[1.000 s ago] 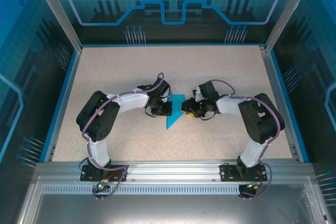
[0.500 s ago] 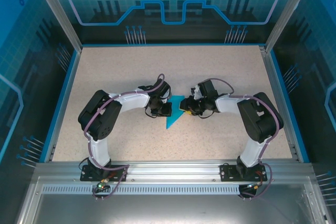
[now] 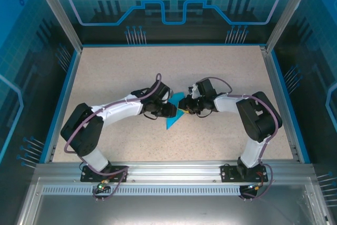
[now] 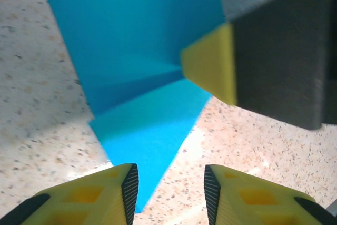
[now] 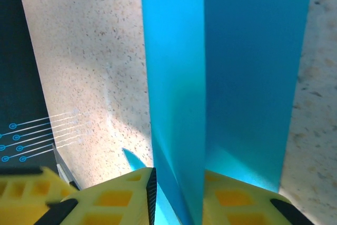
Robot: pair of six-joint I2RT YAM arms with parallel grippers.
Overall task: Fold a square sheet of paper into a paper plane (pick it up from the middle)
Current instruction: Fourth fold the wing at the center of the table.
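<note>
At the middle of the table (image 3: 105, 77), the blue paper (image 3: 172, 120) lies creased into a pointed triangle between the two arms. The left gripper (image 4: 171, 177) stands open, its jaws apart over the paper's tip. The right gripper (image 5: 178, 177) is open, with a narrow gap straddling an upright fold of the paper. Whether the fingers touch it cannot be told.

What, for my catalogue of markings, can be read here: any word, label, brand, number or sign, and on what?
No readable text anywhere.
The blue paper is unmarked.
The back panel carries only gear and circuit-line graphics, no letters or numbers.
</note>
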